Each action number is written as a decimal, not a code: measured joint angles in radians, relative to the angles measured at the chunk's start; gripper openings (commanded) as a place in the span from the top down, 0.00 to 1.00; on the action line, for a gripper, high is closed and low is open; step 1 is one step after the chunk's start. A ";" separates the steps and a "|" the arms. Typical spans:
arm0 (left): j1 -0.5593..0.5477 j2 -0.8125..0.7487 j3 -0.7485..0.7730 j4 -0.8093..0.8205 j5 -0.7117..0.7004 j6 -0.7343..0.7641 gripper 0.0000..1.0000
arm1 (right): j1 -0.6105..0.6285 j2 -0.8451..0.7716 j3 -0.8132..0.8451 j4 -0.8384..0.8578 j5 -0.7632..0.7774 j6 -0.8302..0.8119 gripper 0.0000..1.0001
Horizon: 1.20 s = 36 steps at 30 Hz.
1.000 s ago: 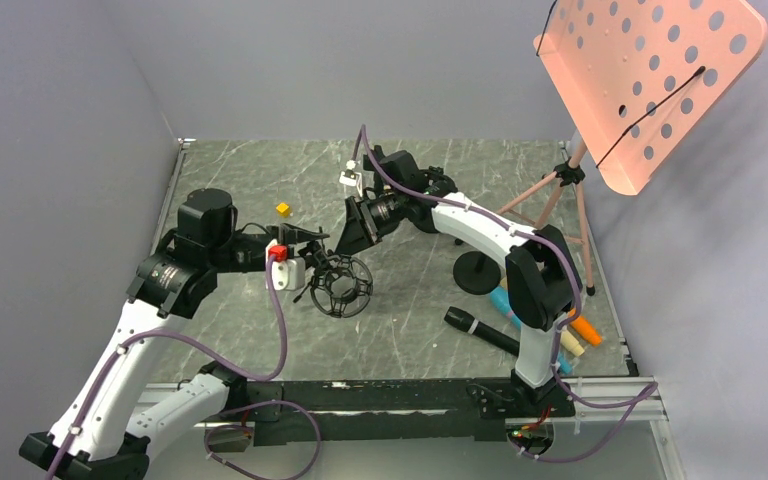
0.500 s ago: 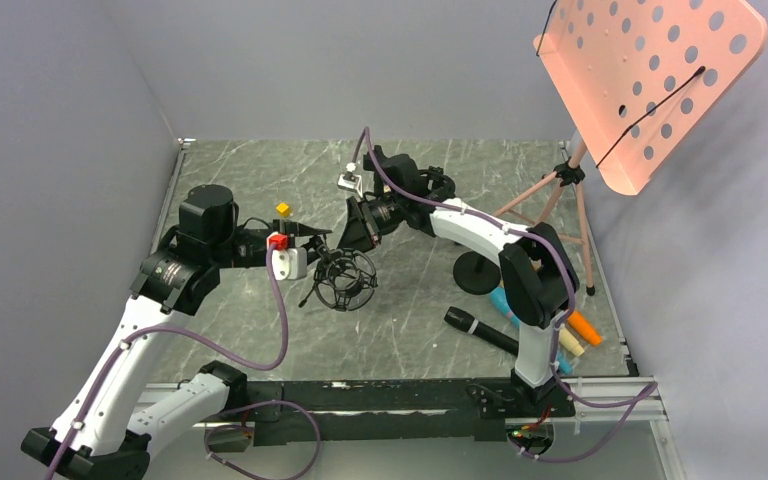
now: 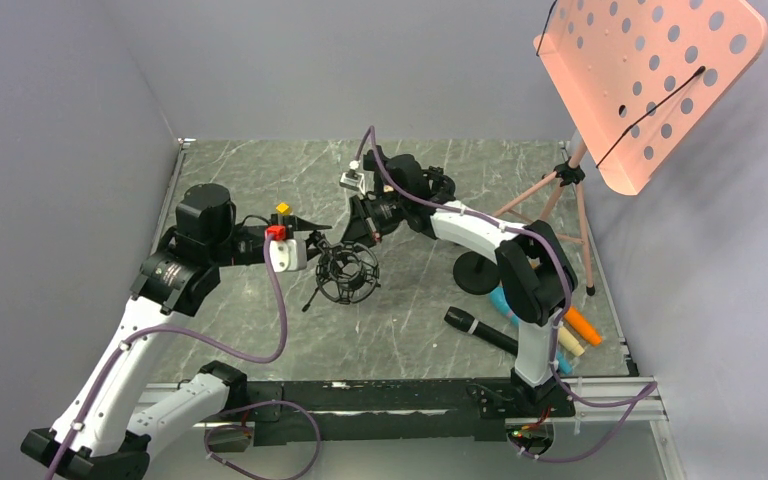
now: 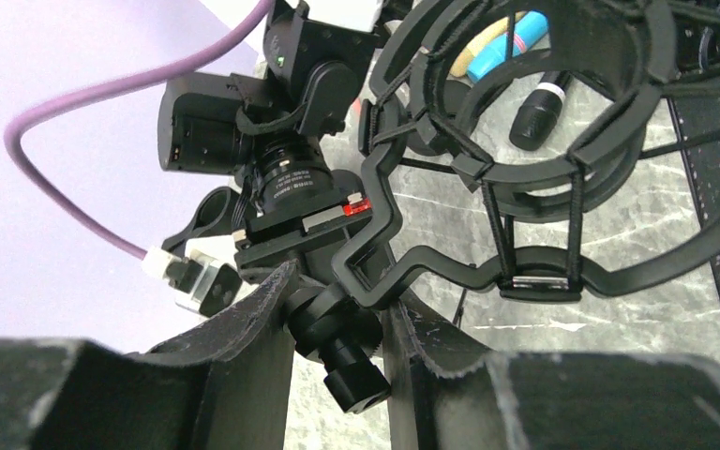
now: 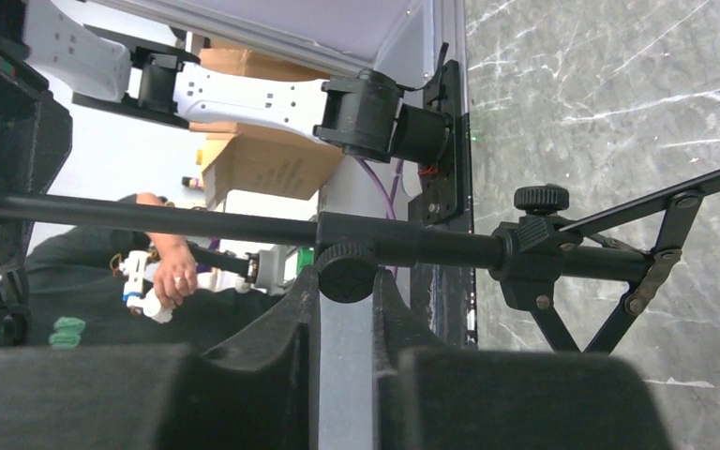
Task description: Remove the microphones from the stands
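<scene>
The black mic stand is held in the air between both arms. Its round cage mount (image 3: 348, 273) is empty, as the left wrist view (image 4: 525, 141) shows. The black microphone (image 3: 480, 330) lies on the table at the front right, and shows through the cage in the left wrist view (image 4: 539, 103). My left gripper (image 3: 312, 243) is shut on the mount's swivel joint (image 4: 337, 328). My right gripper (image 3: 358, 232) is shut on the knob (image 5: 345, 270) of the stand's pole (image 5: 197, 225), whose folding legs (image 5: 619, 272) reach right.
A round black base (image 3: 478, 270) and a pink music stand (image 3: 650, 80) on tripod legs (image 3: 560, 195) stand at the right. Coloured markers (image 3: 578, 335) lie by the microphone. A yellow cube (image 3: 282, 208) sits behind the left gripper.
The stand has hardly moved; the cage mount has shifted slightly right. The left grip is unchanged; the right gripper has just closed.
</scene>
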 measured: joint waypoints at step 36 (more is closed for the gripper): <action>0.245 -0.042 -0.084 0.314 0.031 -0.768 1.00 | 0.164 -0.536 -0.494 0.245 0.451 -1.559 0.70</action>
